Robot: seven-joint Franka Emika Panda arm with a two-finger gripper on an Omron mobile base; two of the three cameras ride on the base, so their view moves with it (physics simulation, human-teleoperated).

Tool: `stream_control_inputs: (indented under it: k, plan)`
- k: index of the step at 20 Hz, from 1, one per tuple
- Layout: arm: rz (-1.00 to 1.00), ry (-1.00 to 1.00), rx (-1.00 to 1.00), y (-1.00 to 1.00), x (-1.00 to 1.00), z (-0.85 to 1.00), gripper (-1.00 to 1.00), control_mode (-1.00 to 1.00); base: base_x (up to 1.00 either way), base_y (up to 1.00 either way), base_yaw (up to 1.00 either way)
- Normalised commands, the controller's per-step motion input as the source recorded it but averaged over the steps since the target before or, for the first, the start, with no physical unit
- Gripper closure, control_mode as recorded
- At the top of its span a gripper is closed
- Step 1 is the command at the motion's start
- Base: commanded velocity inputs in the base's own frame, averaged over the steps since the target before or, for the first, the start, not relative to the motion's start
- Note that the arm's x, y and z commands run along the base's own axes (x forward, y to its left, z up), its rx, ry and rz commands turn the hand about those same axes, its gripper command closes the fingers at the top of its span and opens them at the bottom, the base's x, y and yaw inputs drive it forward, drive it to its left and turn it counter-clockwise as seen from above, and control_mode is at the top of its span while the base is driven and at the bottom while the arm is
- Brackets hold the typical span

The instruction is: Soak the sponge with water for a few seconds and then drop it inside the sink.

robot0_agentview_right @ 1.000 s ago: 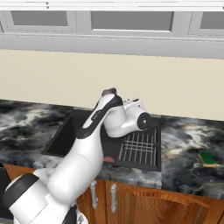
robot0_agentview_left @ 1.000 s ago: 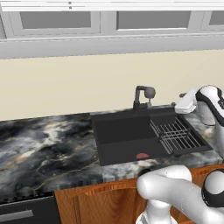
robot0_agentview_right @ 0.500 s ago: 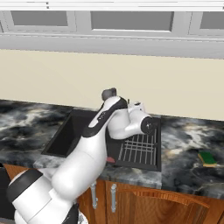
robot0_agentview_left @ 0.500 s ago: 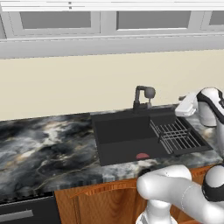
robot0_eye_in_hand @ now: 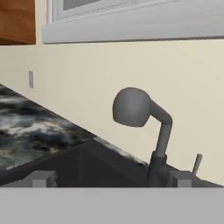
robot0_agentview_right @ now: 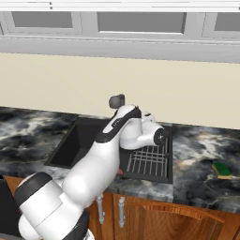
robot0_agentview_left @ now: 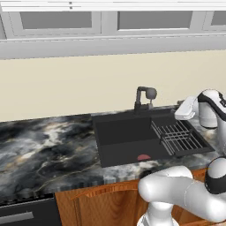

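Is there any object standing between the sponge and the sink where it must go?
Nothing visible blocks it. The sponge lies on the counter to the right of the sink, with bare marbled surface between them. The wire rack sits inside the sink's right part, below the path, so it should not obstruct.

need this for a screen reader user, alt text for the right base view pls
A white robot arm reaches over a black sink set in a marbled counter, with a wire rack in its right side. A yellow-green sponge lies on the counter to the right.
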Motion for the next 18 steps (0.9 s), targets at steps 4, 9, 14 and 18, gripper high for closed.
stream_control_inputs:
  k: [4, 9, 14, 18]
  plan:
    - [0.02, 0.1, 0.03, 0.0, 0.27, -0.03, -1.0, -1.0, 0.0, 0.0, 0.0]
    - [0.0, 0.06, 0.04, 0.0, 0.26, -0.05, -1.0, -1.0, 0.0, 0.0, 0.0]
    - [0.0, 0.01, 0.08, 0.0, 0.33, -0.1, -1.0, -1.0, 0.0, 0.0, 0.0]
    - [0.0, 0.0, 0.11, 0.0, 0.36, -0.14, -1.0, -1.0, 0.0, 0.0, 0.0]
